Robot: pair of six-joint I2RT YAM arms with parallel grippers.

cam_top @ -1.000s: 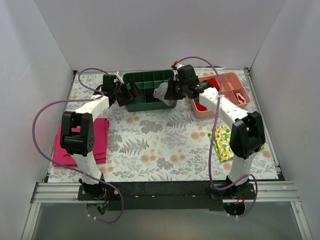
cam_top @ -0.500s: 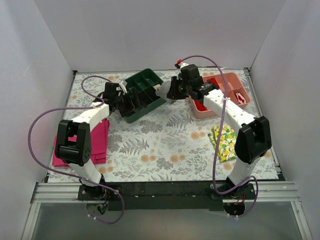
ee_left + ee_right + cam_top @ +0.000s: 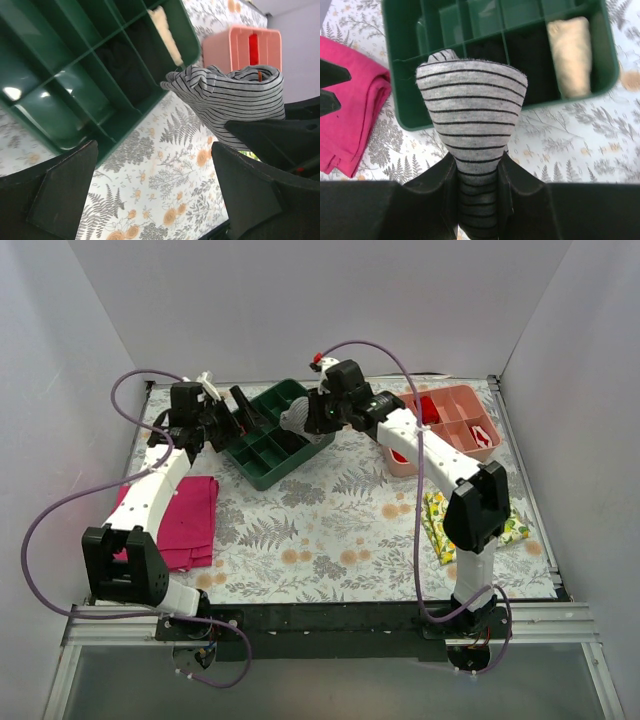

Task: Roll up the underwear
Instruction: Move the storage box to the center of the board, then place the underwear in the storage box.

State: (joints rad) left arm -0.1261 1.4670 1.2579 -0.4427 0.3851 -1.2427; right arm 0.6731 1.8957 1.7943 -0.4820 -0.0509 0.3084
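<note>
Grey-and-white striped underwear [image 3: 470,115], already a soft roll, hangs clamped in the right jaws at the corner of the green compartmented plastic tray [image 3: 298,461], newly swung askew on the floral desk [image 3: 330,530]; left jaws gape empty alongside. Only stowing seems left.

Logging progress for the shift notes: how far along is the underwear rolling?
Done: the underwear already looks bundled into a roll. In hand: the right gripper is shut on it, holding it off the table by the edge of the green compartment tray; the left gripper is open beside that tray. Left: setting the roll down, probably in a free compartment.
</note>
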